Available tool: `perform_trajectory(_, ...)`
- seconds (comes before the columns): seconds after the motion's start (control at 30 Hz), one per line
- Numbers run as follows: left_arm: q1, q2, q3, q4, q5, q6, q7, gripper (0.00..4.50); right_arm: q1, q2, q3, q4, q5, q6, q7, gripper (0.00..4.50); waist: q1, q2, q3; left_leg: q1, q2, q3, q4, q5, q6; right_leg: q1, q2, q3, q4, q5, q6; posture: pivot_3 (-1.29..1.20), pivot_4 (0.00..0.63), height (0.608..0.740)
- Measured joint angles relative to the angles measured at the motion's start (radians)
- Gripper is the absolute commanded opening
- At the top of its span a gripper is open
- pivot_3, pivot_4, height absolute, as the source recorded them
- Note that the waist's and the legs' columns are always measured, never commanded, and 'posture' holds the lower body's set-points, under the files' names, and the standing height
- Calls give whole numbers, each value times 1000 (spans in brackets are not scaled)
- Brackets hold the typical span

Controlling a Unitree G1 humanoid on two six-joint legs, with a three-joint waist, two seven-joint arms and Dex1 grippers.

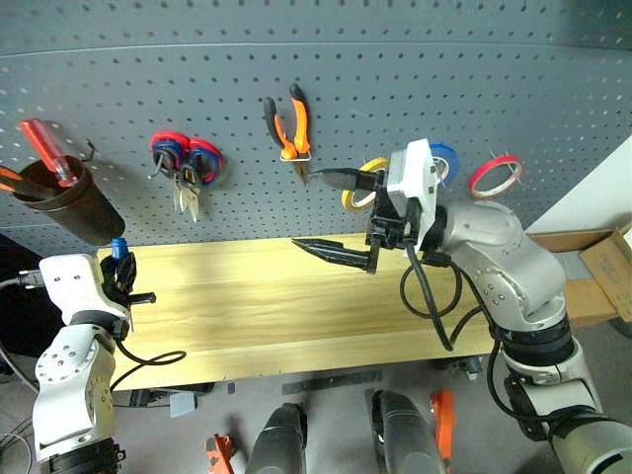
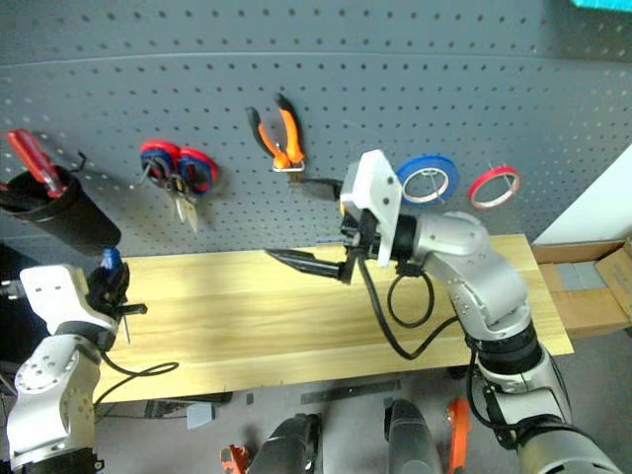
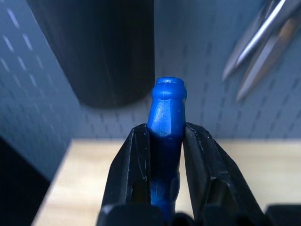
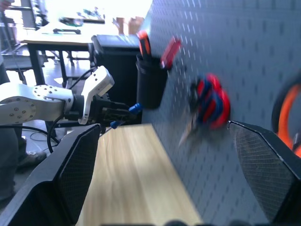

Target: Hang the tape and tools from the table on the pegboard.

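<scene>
Nearest, the left gripper hovers over the table's left end, clamped on the blue-handled screwdriver, handle pointing toward the pegboard. Farther along, the right gripper points sideways above the back edge, fingers spread wide, beneath the hung pliers.

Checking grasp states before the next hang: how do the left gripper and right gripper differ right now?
The left gripper is shut on the blue-handled screwdriver; the right gripper is open and holds nothing. The left sits low by the black cup holder on the dark grey pegboard; the right is up near the hung orange-and-black pliers. Both have black fingers.
</scene>
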Motion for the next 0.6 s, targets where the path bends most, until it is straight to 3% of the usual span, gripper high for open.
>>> perform_trajectory(0.23, -75, -13, 49, -105, -85, 53, 74, 666, -33, -6, 0, 88, -3, -80, 54, 4500, 17, -1, -52, 4, 1, -1, 1, 0, 0, 5, 3, 0, 1, 0, 0, 87, 66, 740)
perform_trajectory(0.6, -268, 116, 69, -138, -179, 70, 32, 666, -73, -8, -2, 135, -1, -111, 90, 4500, 18, -1, -95, 11, 1, -1, 1, 1, -2, 10, 5, 3, 3, 1, -1, 81, 57, 740)
